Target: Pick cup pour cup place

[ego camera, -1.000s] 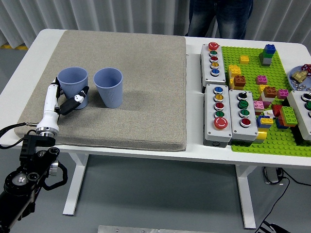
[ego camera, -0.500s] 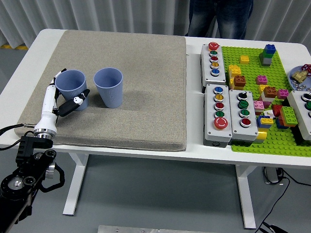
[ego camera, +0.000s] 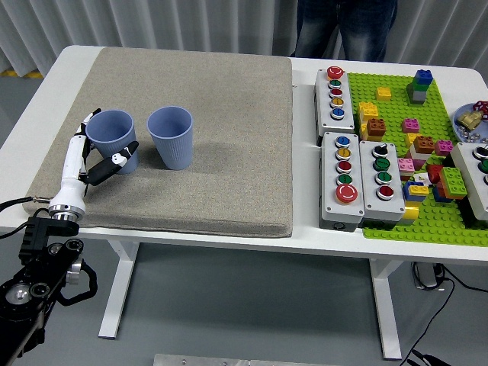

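In the head view, two blue cups stand upright and just apart on the left part of a grey mat (ego camera: 221, 99) on the white table (ego camera: 46, 84); the left cup (ego camera: 111, 139) is wrapped by the left hand (ego camera: 90, 156), thumb at its near side and fingertips showing past its left rim, fingers clamped on it, while the right cup (ego camera: 171, 136) stands free just beside it. Right of the mat lie grey button boxes (ego camera: 345, 177) and a green baseplate (ego camera: 412, 91) strewn with coloured bricks, and a person (ego camera: 347, 27) stands beyond the mat's far edge.
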Robot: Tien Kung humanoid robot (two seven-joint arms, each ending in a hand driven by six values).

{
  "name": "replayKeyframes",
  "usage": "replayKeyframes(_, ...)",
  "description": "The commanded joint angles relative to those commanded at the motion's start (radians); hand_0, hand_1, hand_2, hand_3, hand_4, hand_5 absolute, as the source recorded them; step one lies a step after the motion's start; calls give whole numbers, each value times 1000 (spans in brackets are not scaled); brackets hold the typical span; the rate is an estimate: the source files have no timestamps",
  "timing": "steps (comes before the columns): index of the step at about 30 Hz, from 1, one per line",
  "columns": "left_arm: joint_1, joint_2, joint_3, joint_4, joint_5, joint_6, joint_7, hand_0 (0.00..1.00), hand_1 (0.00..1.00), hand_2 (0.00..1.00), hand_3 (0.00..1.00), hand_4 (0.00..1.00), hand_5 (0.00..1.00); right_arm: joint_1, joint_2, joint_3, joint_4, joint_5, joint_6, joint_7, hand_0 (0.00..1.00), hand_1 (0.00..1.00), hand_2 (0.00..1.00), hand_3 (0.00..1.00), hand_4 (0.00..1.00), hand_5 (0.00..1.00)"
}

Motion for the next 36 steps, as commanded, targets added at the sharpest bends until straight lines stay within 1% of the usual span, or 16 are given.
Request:
replayKeyframes(4, 21, 8, -5, -31, 2, -11, 6, 736, 798, 973, 993, 940, 417, 0, 0, -1, 0, 3, -1, 2, 764, 698, 708, 604, 166, 319)
replayKeyframes(5, 23, 9, -6, -34, 3, -13, 7, 736, 798, 973, 993, 940, 417, -1, 0, -1, 0, 4, -1, 2, 764, 698, 708, 604, 166, 319)
replayKeyframes(6, 24, 9, -7, -35, 3, -14, 7, 762, 824, 998, 998, 944, 421, -1, 0, -1, 0, 4, -1, 2, 764, 698, 707, 603, 167, 317)
replayKeyframes(9, 35, 12, -22, -45, 8, -24, 11, 762, 824, 998, 998, 944, 421, 1, -1, -4, 0, 5, -2, 2, 764, 698, 707, 603, 167, 317)
replayKeyframes(11, 39, 15, -25, -47, 10, -26, 14, 762, 824, 998, 998, 944, 421, 1, -1, -4, 0, 6, -2, 2, 764, 698, 707, 603, 167, 317)
replayKeyframes(12, 43, 18, -30, -49, 11, -29, 16, 780, 841, 998, 998, 948, 421, 1, -1, -3, 0, 7, -3, 2, 764, 698, 707, 603, 167, 314)
replayKeyframes(16, 50, 22, -39, -52, 6, -31, 17, 780, 841, 998, 998, 948, 421, 1, -1, -4, 0, 8, -3, 2, 764, 698, 707, 603, 167, 314)
replayKeyframes(18, 59, 27, -41, -59, 9, -35, 18, 799, 851, 998, 998, 952, 432, 1, -1, -4, 0, 7, -3, 2, 764, 698, 707, 602, 166, 314)
replayKeyframes(24, 97, 42, -58, -102, 15, -37, 19, 798, 853, 998, 998, 958, 436, 0, -2, 4, 0, -1, -1, -1, 764, 698, 707, 602, 166, 314)
replayKeyframes(26, 117, 51, -69, -125, 14, -35, 18, 798, 853, 998, 998, 958, 436, 1, -2, 7, 0, -2, 0, -1, 764, 698, 707, 602, 166, 314)
replayKeyframes(28, 151, 68, -87, -165, 13, -34, 16, 798, 853, 998, 998, 958, 436, 1, -2, 10, 0, -7, 1, -2, 764, 698, 707, 602, 166, 314)
replayKeyframes(29, 159, 73, -92, -175, 11, -33, 16, 798, 853, 998, 998, 958, 436, 1, -2, 11, 0, -8, 1, -3, 764, 698, 707, 602, 166, 314)
replayKeyframes(31, 194, 90, -114, -221, 2, -29, 13, 788, 853, 998, 998, 970, 453, -1, -2, 16, 0, -13, 2, -5, 764, 698, 706, 601, 165, 312)
replayKeyframes(33, 215, 100, -129, -252, -6, -28, 12, 788, 853, 998, 998, 970, 453, -3, -1, 19, 0, -18, 2, -7, 764, 698, 706, 601, 165, 312)
replayKeyframes(35, 247, 115, -144, -310, -15, -25, 11, 788, 853, 998, 998, 970, 453, -5, 0, 23, 0, -25, 2, -9, 764, 698, 706, 601, 165, 312)
replayKeyframes(36, 253, 118, -147, -329, -16, -24, 11, 791, 849, 998, 998, 976, 461, -6, 0, 23, 0, -26, 2, -10, 764, 698, 706, 601, 165, 310)
